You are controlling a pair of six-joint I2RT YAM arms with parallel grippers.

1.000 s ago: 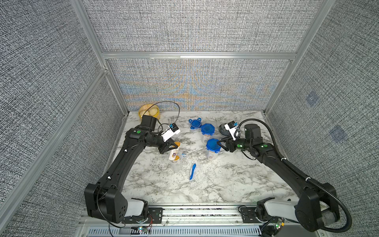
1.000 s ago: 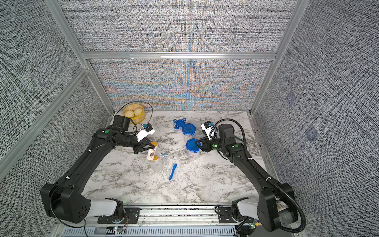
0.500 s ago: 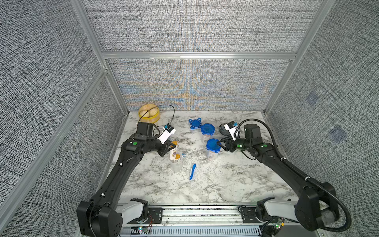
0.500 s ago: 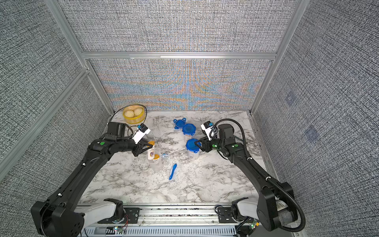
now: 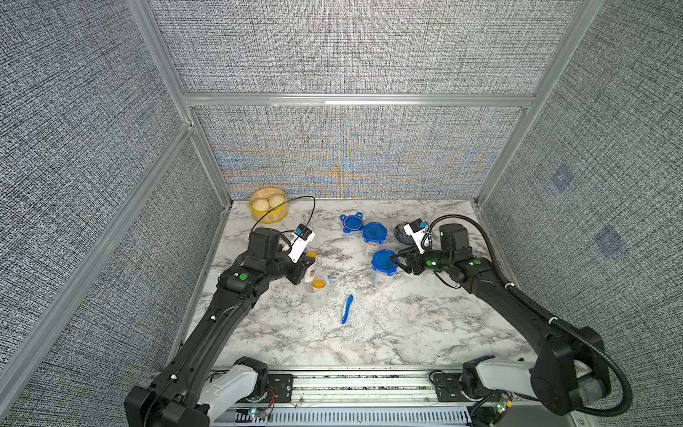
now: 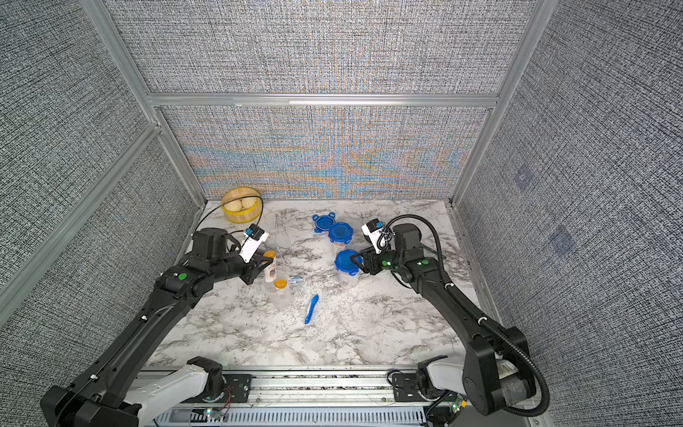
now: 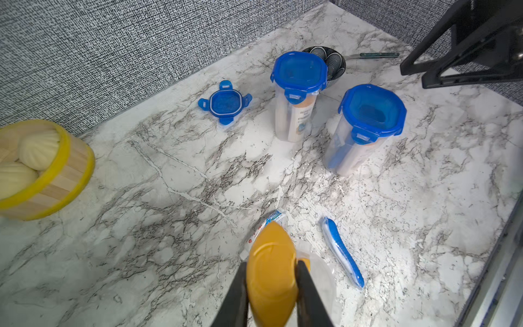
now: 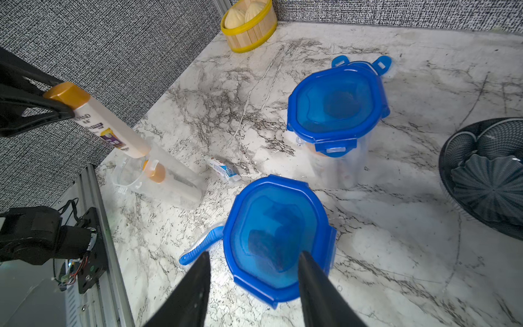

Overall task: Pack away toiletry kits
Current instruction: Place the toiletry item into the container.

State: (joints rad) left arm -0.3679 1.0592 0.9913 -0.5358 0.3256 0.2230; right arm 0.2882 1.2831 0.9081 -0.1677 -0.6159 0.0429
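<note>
Left wrist view gave me only the top of the orange-capped white bottle (image 7: 270,294), its cap pinched between the two dark fingers of the left gripper (image 7: 271,266), which was clenched on it. The right wrist view showed what that one hid. The bottle's whole side was tilted, with its lower end at the mouth of the open clear cup (image 8: 158,181), where a second orange-capped bottle (image 8: 154,171) sat.

On the held bottle's label I could read only the letters "PAND" above a purple-and-yellow picture; the smaller print was too fine. The white toothpaste tube (image 8: 223,170) lay on the marble table (image 5: 406,332) just beside that cup, its blue and red print unreadable. The blue toothbrush (image 7: 342,252) lay flat nearby.

The right gripper (image 8: 254,254) hung released, its jaws spread over the near edge of the near lidded cup (image 8: 278,220) and gripping nothing. Inside the far lidded cup (image 7: 297,93) the left wrist view showed a printed label, illegible. A loose blue lid (image 5: 352,223) lay near it, toward the back wall.

The dark grey dish (image 8: 486,175) was plain in the right wrist view but mostly hidden behind the right arm's camera in both top views. The yellow steamer basket (image 5: 268,209) sat in the back corner.
</note>
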